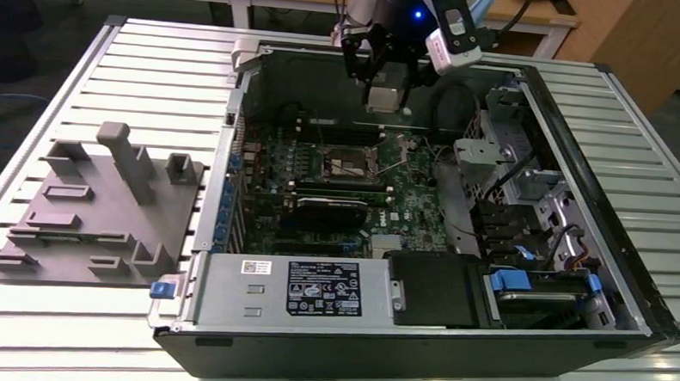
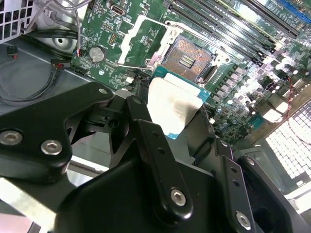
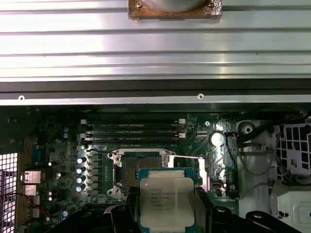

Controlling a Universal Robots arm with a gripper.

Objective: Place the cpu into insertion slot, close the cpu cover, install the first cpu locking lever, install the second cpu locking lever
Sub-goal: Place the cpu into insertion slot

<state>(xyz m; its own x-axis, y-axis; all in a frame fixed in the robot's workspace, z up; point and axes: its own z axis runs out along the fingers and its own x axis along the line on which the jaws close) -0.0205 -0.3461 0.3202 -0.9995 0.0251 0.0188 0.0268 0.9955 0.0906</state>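
Your gripper [image 1: 385, 96] is pinching the cpu [image 3: 166, 201] by two opposite edges. Its fingers [image 3: 206, 217] are closed against the chip's sides, and the metal top faces the first wrist camera. Held that way, the chip hangs about level above the green motherboard [image 1: 414, 213], inside the open computer case, touching nothing else.

The insertion slot [image 2: 187, 58] is what matters. In both wrist views it lies just past the chip's far edge, close but not yet underneath, and its dark contact field is bare. In the exterior view the slot is lower in the picture than the gripper and slightly to the exterior view's left. The chip's edges look roughly square to the socket's rim. The cpu cover [image 2: 125, 46] appears swung back beside the slot, leaving it open.
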